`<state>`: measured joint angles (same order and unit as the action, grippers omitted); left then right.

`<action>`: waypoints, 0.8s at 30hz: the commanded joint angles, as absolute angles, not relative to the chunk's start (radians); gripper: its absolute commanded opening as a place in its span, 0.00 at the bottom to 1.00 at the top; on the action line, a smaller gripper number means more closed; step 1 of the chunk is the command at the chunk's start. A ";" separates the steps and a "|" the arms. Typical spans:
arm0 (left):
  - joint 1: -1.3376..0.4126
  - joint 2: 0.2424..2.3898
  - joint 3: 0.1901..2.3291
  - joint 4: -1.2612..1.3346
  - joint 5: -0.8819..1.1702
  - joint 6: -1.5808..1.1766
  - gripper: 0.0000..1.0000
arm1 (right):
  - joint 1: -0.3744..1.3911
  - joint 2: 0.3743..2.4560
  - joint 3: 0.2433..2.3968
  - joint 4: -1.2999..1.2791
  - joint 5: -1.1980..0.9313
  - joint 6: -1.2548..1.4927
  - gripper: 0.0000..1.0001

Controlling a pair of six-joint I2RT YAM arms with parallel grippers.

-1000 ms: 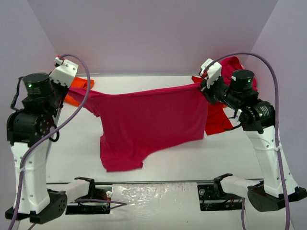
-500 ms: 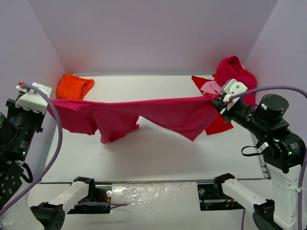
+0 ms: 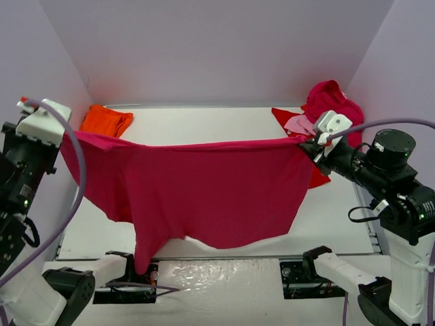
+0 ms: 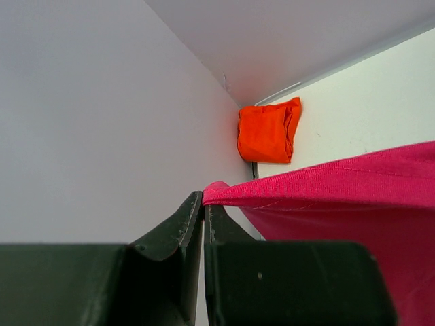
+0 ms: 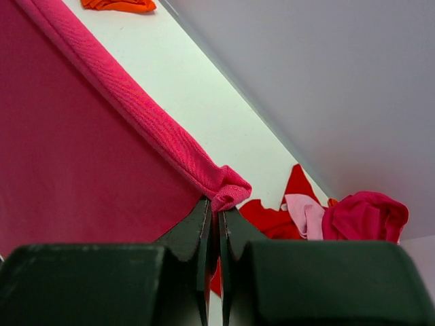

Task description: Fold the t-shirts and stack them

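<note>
A: Unfurled since the earlier frames, the magenta-crimson cloth t-shirt (image 3: 204, 197) is now shown as one broad hanging sheet across the centre of the top view. Half a second before, it was bunched and twisted towards the left. How is it held?

B: Its upper edge is stretched between both arms. The left gripper (image 4: 204, 206) is seen closed on a corner of that edge at the left of the frame. The right gripper (image 5: 216, 206) is closed on the rolled hem at the right. The lower edge droops towards the near edge of the white table (image 3: 204, 122), and one part hangs lowest at lower left.

A: How is the fabric expected to handle?

B: It is judged light, soft and wholly limp, since a slight sag is seen along the top edge and no shape is kept unaided. Slip is thought unlikely while the hem is pinched. Corners and hems are judged the best points to be taken, so that the sheet may be laid flat for folding.

A: And the other garments?

B: A folded orange t-shirt (image 3: 107, 121) lies at upper left. A crumpled heap of crimson, light pink and bright red t-shirts (image 3: 332, 102) lies at upper right.
</note>
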<state>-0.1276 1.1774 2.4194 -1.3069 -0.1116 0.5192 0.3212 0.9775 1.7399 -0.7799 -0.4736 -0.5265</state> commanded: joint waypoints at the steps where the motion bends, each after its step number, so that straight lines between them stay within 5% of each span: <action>1: -0.117 1.322 2.430 -1.209 -0.157 0.600 0.00 | 0.340 1.128 1.734 -0.736 -0.388 -0.560 0.00; 13: -0.117 1.703 2.170 -0.948 -0.094 0.656 0.00 | 0.310 1.628 1.651 -0.534 -0.379 -0.632 0.00; 24: -0.092 2.284 2.476 -0.876 -0.200 0.662 0.00 | 0.210 2.271 2.154 -0.491 -0.358 -0.616 0.00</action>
